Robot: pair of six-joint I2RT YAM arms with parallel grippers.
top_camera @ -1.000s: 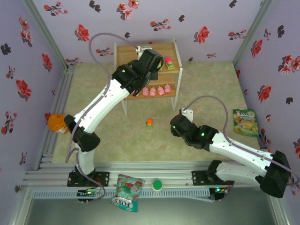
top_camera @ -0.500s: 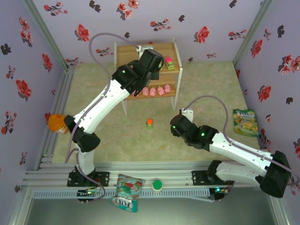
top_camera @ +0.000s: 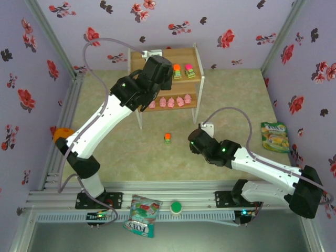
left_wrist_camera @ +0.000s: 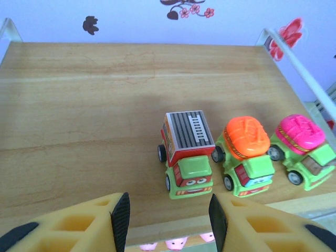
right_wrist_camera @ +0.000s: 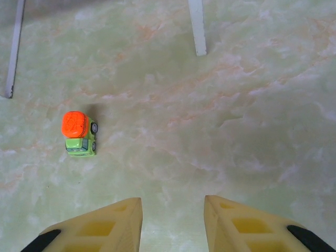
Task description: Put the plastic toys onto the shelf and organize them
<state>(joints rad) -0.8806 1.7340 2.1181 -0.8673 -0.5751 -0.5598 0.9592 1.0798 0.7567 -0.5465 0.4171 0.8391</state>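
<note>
The shelf point(top_camera: 157, 55) stands at the back of the table. Three toy cars sit in a row near the front of its top board point(left_wrist_camera: 105, 105): a red-topped one point(left_wrist_camera: 186, 157), an orange-topped one point(left_wrist_camera: 245, 152) and a pink-topped one point(left_wrist_camera: 302, 149). Several pink pigs point(top_camera: 169, 102) line the lower board. My left gripper point(left_wrist_camera: 169, 223) hovers open just in front of the red-topped car, holding nothing. A fourth car with an orange top point(right_wrist_camera: 79, 134) stands alone on the floor point(top_camera: 167, 137). My right gripper point(right_wrist_camera: 173, 220) is open and empty, to that car's right.
White shelf legs point(right_wrist_camera: 198, 26) rise beyond the lone car. A snack bag point(top_camera: 276, 136) lies at the right wall and another point(top_camera: 143, 214) on the near rail, next to a green round item point(top_camera: 176, 208). A round orange-topped item point(top_camera: 62, 135) sits at the left.
My left arm has drawn back and leftward from over the top board, uncovering the orange-topped car beside the pink one. The right arm crept slightly left.
</note>
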